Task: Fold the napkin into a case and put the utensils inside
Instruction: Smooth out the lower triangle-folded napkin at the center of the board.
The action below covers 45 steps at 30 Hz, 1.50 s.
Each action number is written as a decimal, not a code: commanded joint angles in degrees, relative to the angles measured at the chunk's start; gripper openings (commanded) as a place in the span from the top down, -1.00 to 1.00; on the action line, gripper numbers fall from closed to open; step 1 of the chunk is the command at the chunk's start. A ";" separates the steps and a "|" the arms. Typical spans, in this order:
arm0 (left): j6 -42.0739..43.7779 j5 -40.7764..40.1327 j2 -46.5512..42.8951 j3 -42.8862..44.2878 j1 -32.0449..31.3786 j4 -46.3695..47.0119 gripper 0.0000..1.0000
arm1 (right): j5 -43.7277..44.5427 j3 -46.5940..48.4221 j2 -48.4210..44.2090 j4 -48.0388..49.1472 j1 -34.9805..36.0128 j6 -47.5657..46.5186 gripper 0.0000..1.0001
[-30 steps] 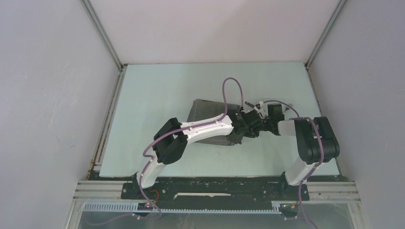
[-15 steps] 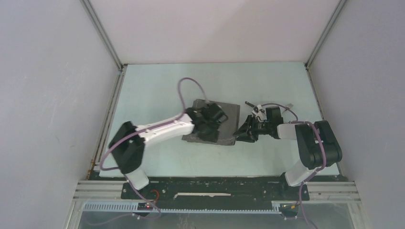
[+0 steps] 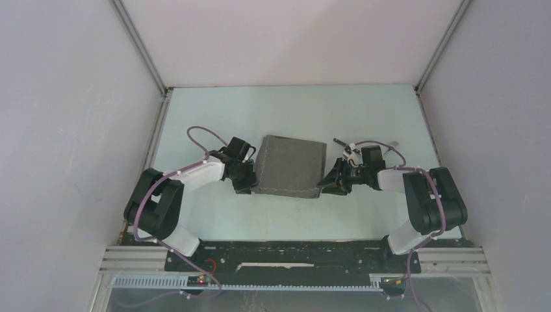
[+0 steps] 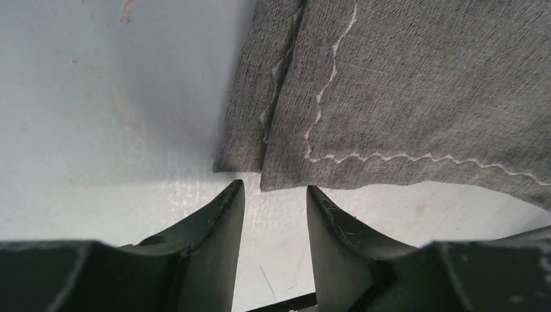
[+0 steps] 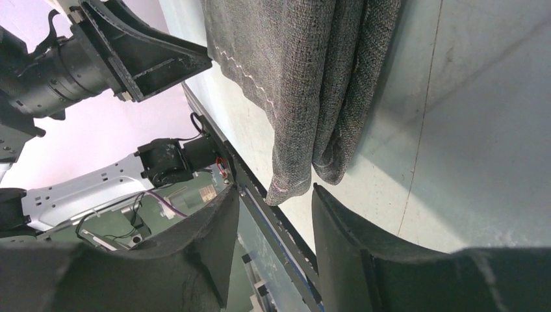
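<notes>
Pulled back off the cloth, the left gripper [image 3: 247, 174] now sits spread and empty at the folded napkin's [image 3: 289, 166] left edge. The right gripper [image 3: 329, 182], also spread, flanks its right corner, so another fold seems next.

the napkin [image 3: 290, 166] lies on the table [image 3: 214, 117] between the left jaws and the right jaws.

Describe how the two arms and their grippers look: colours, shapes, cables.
The left arm and right arm have white link shells and bulky black joint housings. A thin mauve cable loops along each. The left gripper and right gripper carry two matt black fingers, tapering to blunt tips.
</notes>
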 commanded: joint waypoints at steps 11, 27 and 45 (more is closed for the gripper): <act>-4.19 5.27 2.93 -1.41 0.46 8.76 0.16 | -0.07 -0.36 -1.60 -0.08 0.02 -1.38 -0.05; -5.39 3.78 -2.50 -2.64 0.17 8.11 0.98 | 1.83 -0.43 -2.73 -2.01 0.99 -2.49 -0.02; -2.57 -0.42 -5.33 0.36 0.65 2.03 1.00 | 3.80 -0.34 -3.51 -3.01 2.64 -2.06 -0.10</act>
